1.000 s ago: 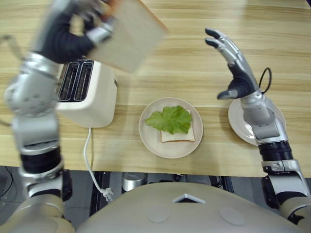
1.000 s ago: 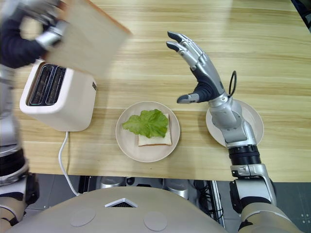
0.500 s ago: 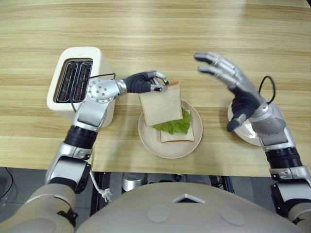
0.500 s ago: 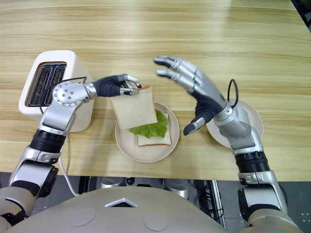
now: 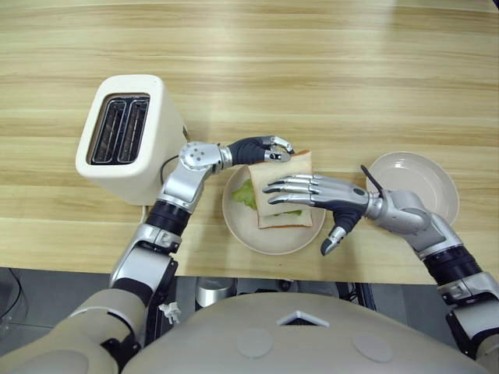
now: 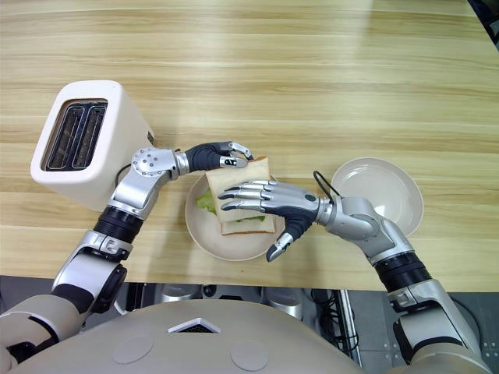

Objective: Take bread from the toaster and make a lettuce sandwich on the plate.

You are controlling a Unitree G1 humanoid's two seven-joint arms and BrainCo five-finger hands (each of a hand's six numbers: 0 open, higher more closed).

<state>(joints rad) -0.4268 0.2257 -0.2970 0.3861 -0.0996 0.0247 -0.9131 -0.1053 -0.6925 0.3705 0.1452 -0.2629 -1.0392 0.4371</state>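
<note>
White bread slice (image 5: pixel 295 167) lies over green lettuce leaf (image 5: pixel 243 194) on the round beige plate (image 5: pixel 265 243), lower centre. The left hand (image 5: pixel 261 149) pinches its corner, and the right hand (image 5: pixel 323 193) is spread flat above. Sandwich seems assembled; only releasing remains.

Toaster (image 5: pixel 125 139) left of sandwich plate (image 5: pixel 273 241) — spare plate (image 5: pixel 422 176) right.

Likely lab or demo station dressed as kitchen, not confirmed home. Cues: light wood-plank table (image 5: pixel 327 70) took up most of view; white two-slot toaster (image 5: pixel 125 136) sat at 9 o'clock; plate (image 5: pixel 238 222) with sandwich (image 5: pixel 290 165) at centre; second plate (image 5: pixel 421 175) at 3 o'clock. Under table edge, dark frame (image 5: pixel 234 280) at 6 o'clock, grey floor (image 5: pixel 47 284) at 7 o'clock.
</note>
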